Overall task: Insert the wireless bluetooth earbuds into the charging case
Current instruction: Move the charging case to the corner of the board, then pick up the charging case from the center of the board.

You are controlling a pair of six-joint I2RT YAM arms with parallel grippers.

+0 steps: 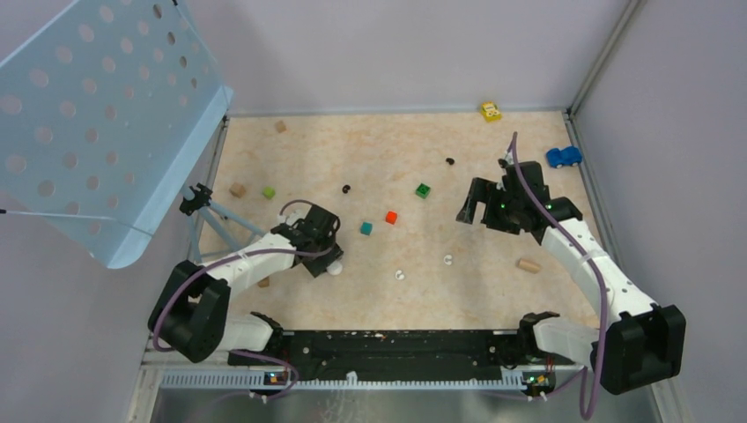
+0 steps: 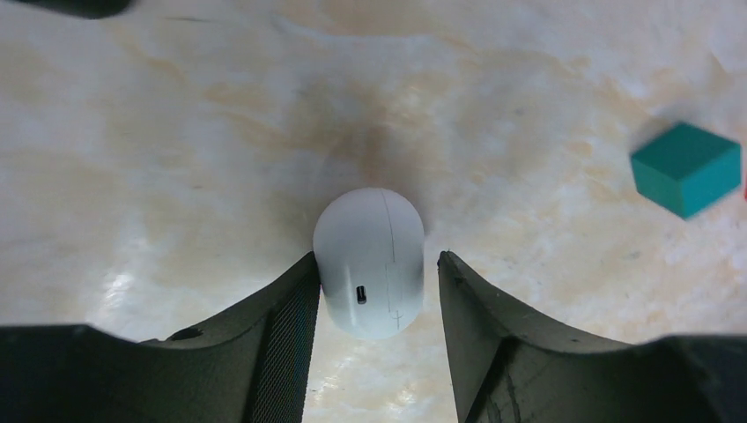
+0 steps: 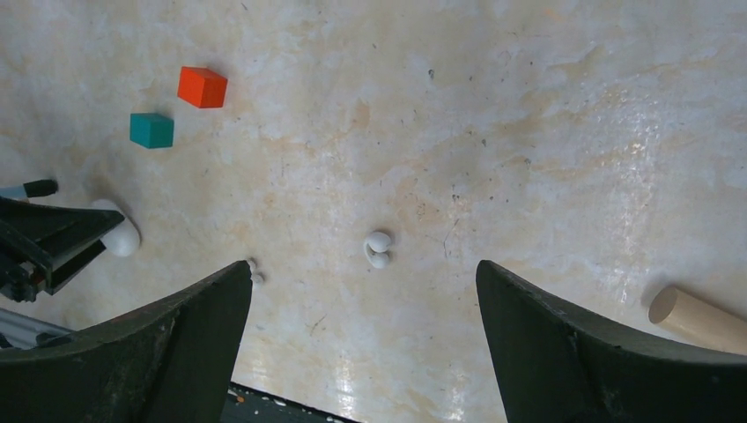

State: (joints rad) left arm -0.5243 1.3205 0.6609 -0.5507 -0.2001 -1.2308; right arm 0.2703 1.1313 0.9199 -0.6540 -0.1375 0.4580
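there the charging case (image 2: 370, 238) lies between fingers of the left pincer (image 2: 377, 259)

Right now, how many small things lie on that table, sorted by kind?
White earbuds: 2
Black earbuds: 2
Charging case: 1
Coloured cubes: 4
Wooden pieces: 4
Toy cars: 2
Total: 15

Charging case (image 2: 370, 233) on the table (image 2: 176, 132) between the left hand's (image 2: 377, 259) fingers, a cube (image 2: 685, 167) off to its right
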